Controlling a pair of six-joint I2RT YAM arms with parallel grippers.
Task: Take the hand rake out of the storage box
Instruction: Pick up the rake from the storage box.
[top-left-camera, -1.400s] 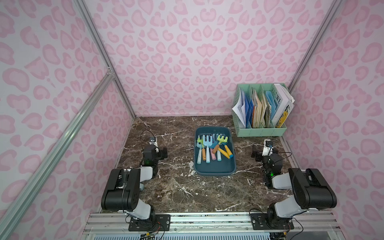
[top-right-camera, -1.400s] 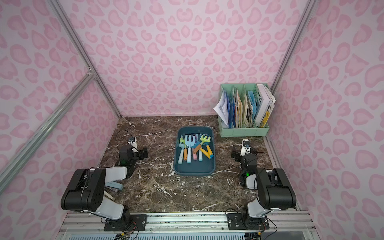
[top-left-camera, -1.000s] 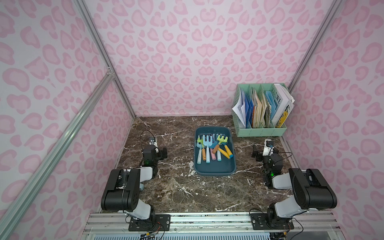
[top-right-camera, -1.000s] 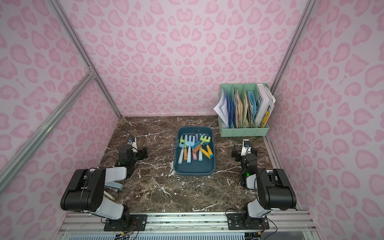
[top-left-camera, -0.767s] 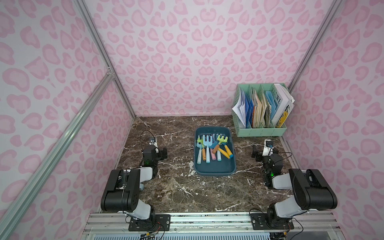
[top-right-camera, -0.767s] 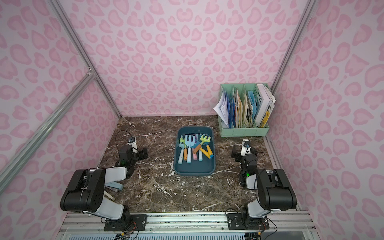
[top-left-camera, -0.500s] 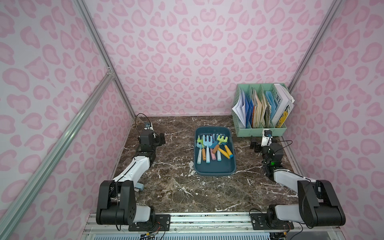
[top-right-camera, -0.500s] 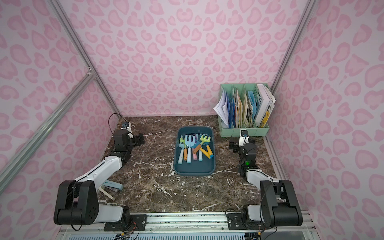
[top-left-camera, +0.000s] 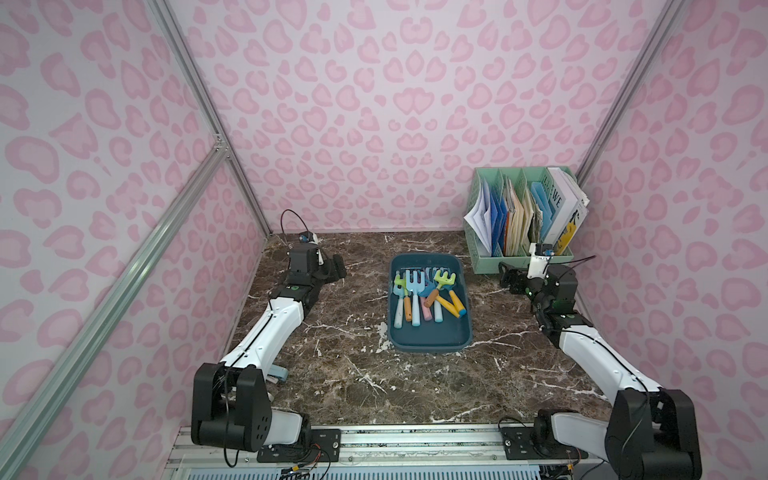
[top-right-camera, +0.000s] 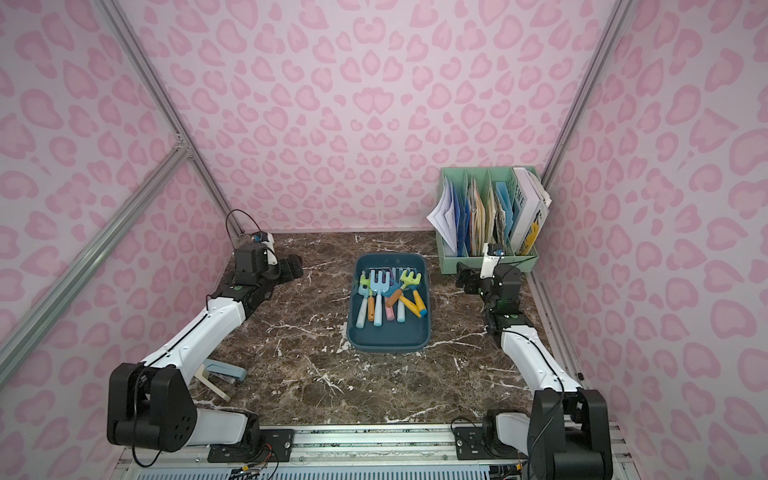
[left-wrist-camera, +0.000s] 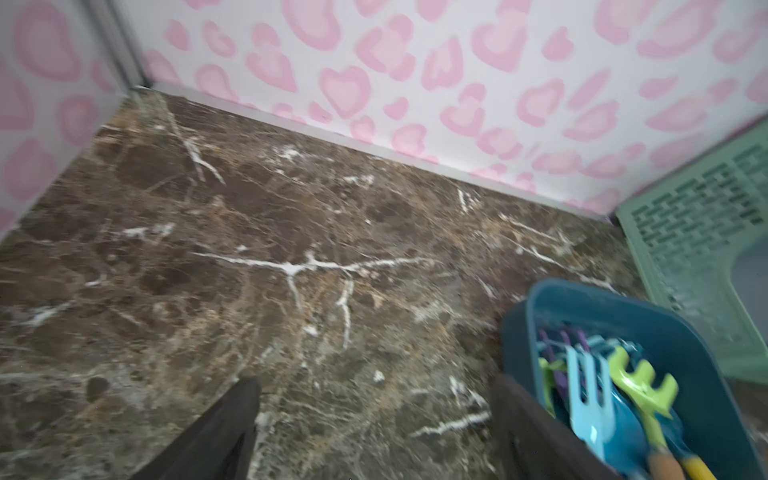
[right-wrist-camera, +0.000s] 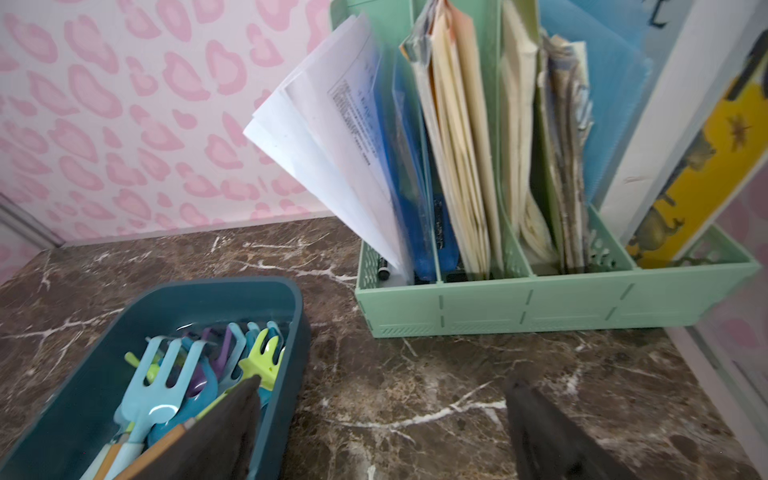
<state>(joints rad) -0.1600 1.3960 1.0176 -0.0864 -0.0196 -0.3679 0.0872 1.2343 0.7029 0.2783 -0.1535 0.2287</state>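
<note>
We see the storage box (top-left-camera: 428, 348) about mid-desk, a bit nearer the far edge, w/ a bundle of small garden tools inside. The light-blue hand rake (top-left-camera: 413, 279) lies in the box's far half, tines toward the far edge, handle toward the near edge. A green hand rake (top-left-camera: 444, 277) sits just beside it, on the side toward the desk's right edge. The left gripper (top-left-camera: 334, 268) hangs near the desk's (top-left-camera: 353, 374) far-left corner, apart from the box — jaws spread wide, nothing btwn them. The right gripper (top-left-camera: 509, 279) is by the right edge, just in front of the mint file rack (top-left-camera: 519, 262) in the far-right corner — jaws likewise wide apart, empty. A stapler (top-right-camera: 226, 370) lies by the left edge, toward the near-left corner.
</note>
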